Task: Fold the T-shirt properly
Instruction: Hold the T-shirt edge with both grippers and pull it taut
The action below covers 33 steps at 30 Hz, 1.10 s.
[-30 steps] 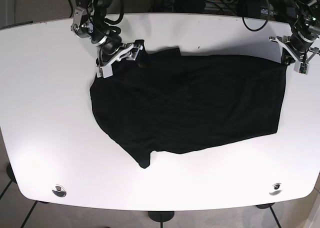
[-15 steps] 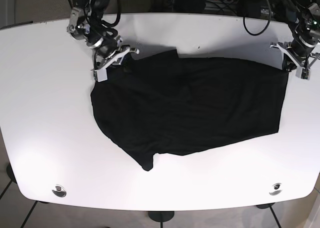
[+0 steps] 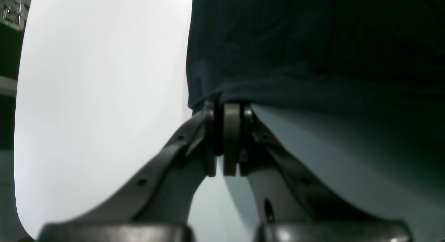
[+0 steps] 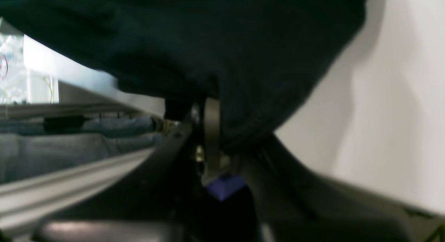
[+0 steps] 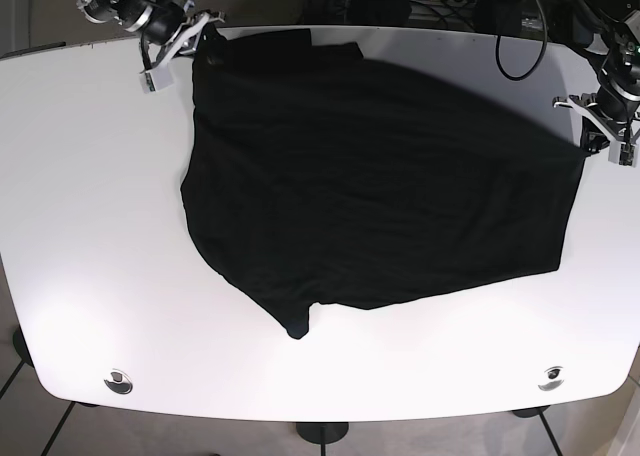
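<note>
progress: still at the spread-out stage as i read it. black t-shirt (image 5: pixel 380 176) lies mostly flat across the middle of the white table (image 5: pixel 90 236), one layer, no fold line visible anywhere. a sleeve or corner sticks out at 6 o'clock on the near edge. the far edge from 12 to 2 o'clock looks lifted or stretched, with a shadow by it. every fold looks like it's yet to be done: sides in, then bottom up.

right gripper (image 5: pixel 172 38): at 11 o'clock in the base view, right at the table's far edge, clenched on the shirt's far-left corner. right wrist cam confirms it: cloth bunched over the right gripper (image 4: pixel 212 130), draped between the pads, one pad (image 4: pixel 211 123) showing, the other buried in fabric. arm is reached far back and low, fingers pointing toward the table centre.

left gripper (image 5: pixel 603 126): at 2 to 3 o'clock in the base view, at the shirt's right corner. left wrist cam shows the left gripper (image 3: pixel 227 137) with pads (image 3: pixel 231 130) pressed together and the hem of the t-shirt (image 3: pixel 313 43) nipped at the tip. thin bite, could slip under tension. arm comes in from the far right, wrist angled down toward the table.

both corners are held, cloth taut between them along the far edge.
</note>
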Motion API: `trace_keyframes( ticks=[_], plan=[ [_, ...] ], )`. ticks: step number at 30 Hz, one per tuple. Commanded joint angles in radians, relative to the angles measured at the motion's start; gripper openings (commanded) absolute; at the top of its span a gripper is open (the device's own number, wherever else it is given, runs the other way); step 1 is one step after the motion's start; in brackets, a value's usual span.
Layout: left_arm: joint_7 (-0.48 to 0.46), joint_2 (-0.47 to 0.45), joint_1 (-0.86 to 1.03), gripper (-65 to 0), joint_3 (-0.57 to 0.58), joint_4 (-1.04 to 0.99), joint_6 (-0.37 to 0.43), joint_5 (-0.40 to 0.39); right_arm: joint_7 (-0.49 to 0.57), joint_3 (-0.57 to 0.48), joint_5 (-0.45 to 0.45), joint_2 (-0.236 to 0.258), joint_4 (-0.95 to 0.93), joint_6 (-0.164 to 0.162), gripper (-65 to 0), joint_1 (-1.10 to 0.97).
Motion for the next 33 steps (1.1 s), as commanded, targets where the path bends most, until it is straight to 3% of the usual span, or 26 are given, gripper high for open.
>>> trace_keyframes(
  ticks=[1,5,7,8,10,12,17,22,24,33],
  plan=[
    [-0.02,-0.019,-0.004,-65.0,-0.004,0.015,0.002,-0.014,0.01,0.004,0.014,0.019,-0.004,0.005,-63.1,-0.017],
    [-0.02,-0.019,-0.004,-65.0,-0.003,0.013,0.002,-0.014,0.01,0.009,0.014,0.024,-0.069,0.005,-62.1,-0.027],
    [-0.02,-0.019,-0.004,-65.0,-0.003,0.013,0.002,-0.014,0.017,0.011,0.014,0.021,-0.07,0.005,-55.5,-0.027],
    [-0.02,-0.019,-0.004,-65.0,-0.003,0.013,0.002,-0.014,0.017,0.012,0.014,0.019,-0.075,0.005,-48.4,-0.022],
    [-0.02,-0.018,-0.004,-65.0,-0.003,0.013,0.002,-0.014,0.024,0.012,0.017,0.016,-0.101,0.005,-40.4,-0.008],
    [-0.02,-0.018,-0.004,-65.0,-0.003,0.013,0.002,-0.014,0.042,0.012,0.017,0.014,-0.133,0.005,-37.3,0.01],
    [-0.02,-0.016,0.0,-65.0,-0.007,0.015,0.002,-0.014,0.053,0.026,0.02,-0.024,-0.162,0.007,-36.6,0.038],
    [-0.02,-0.016,0.002,-65.0,-0.007,0.015,0.002,-0.014,0.047,0.027,0.02,-0.042,-0.161,0.107,-36.6,0.058],
    [-0.02,-0.016,0.002,-65.0,-0.004,0.015,0.002,-0.014,0.048,0.027,0.074,-0.035,-0.164,0.147,-36.5,0.058],
    [-0.02,-0.013,-0.001,-65.0,-0.003,0.013,0.002,-0.014,0.047,0.087,0.115,-0.03,-0.283,0.154,-37.3,0.131]
  ],
)
